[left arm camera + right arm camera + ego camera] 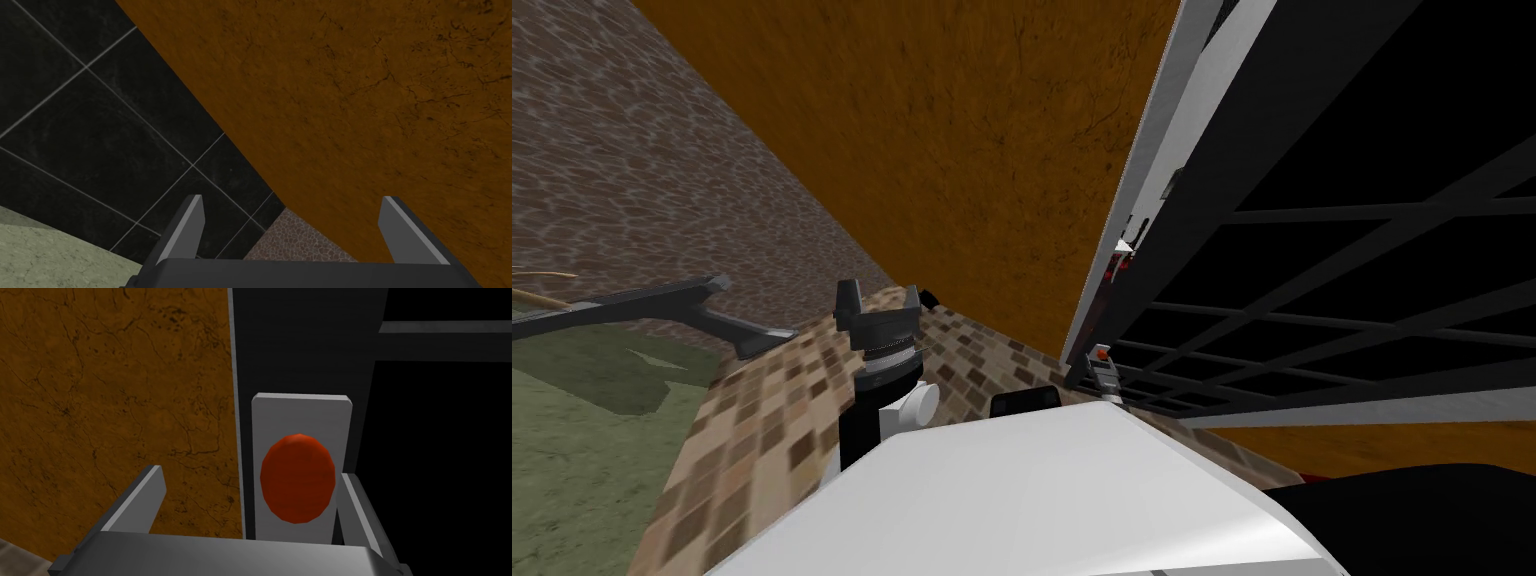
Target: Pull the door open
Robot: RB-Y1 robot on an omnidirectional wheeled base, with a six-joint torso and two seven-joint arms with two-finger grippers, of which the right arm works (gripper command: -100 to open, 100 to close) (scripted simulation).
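Observation:
The door (1312, 280) is a dark frame with a grid of bars, standing right of an orange wall (962, 150). Its red round knob (297, 478) sits on a grey plate (300, 413) on the dark door stile (300, 348). My right gripper (250, 475) is open around the knob, which lies close to one finger (357, 503) and far from the other (145, 498). In the head view the right gripper (1104, 368) is low at the door's edge. My left gripper (878, 300) is held open and apart, in front of the orange wall, with nothing between its fingers (192, 220).
Black area shows through the door's panes (1392, 140). A pale door jamb (1162, 150) runs beside the wall. The floor is brown checkered tile (772, 420), with a green rug (572, 440) to my left. A dark grey angled bar (662, 305) lies over the rug's edge.

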